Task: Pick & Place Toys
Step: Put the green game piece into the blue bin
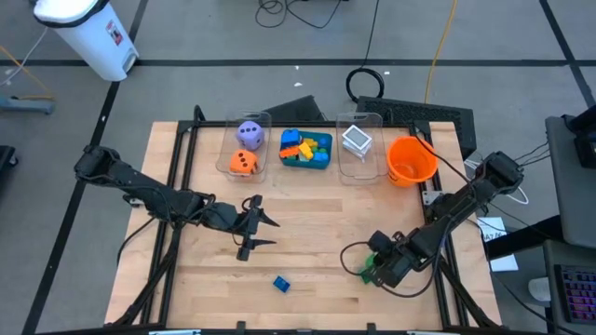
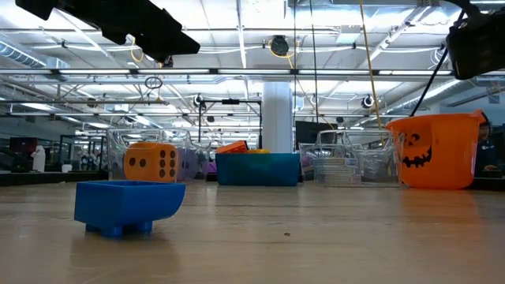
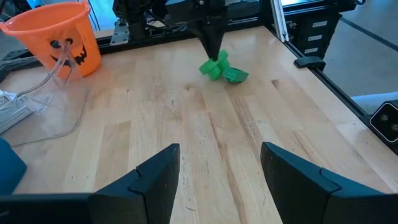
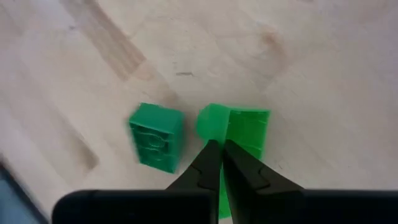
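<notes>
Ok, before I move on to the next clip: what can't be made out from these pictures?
- Right gripper: fingers shut beside two green bricks, but its own tips hide whether one is pinched.
- Card in the clear bin: its picture is too small in the high view.
- Bricks in the teal tray: hidden by the tray wall in the low view.
- Purple die: mostly behind the orange die in the low view.
</notes>
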Robot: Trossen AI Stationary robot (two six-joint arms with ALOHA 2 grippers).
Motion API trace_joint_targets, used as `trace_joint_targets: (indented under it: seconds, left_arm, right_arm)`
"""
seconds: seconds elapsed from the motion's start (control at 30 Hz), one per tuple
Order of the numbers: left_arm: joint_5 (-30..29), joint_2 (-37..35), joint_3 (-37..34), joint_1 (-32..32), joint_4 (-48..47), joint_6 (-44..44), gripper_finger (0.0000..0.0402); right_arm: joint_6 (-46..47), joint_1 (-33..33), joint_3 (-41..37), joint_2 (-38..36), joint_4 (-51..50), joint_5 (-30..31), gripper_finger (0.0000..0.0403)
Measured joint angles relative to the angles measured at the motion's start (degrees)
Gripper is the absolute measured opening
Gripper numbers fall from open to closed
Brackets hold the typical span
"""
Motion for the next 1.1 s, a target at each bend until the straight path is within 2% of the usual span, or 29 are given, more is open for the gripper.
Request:
trace_joint_targets:
  seconds: [0.27,0.43,0.7,0.9,1.1]
  left_arm:
    - [-0.02,-0.02,0.0,0.0,0.04,0.0,0.023]
    - [-0.09,-0.02,0.0,0.0,0.13,0.0,0.023]
    - [-0.13,0.01,0.0,0.0,0.17,0.0,0.023]
    - [-0.35,0.01,0.0,0.0,0.17,0.37,0.023]
    - [-0.63,-0.02,0.0,0.02,0.15,1.03,0.023]
  right_arm:
    - [-1.96,-0.77,-0.04,-0.18,0.31,-0.11,0.0001]
    - [-4.7,-2.76,-0.19,-3.11,0.23,0.14,0.0]
    - [-10.32,-6.71,-0.35,-11.54,0.59,7.57,0.0]
    - [-21.35,-11.79,-0.28,-14.43,8.42,13.63,0.0]
    - [-38.03,-21.46,-0.2,-13.86,20.35,11.04,0.0]
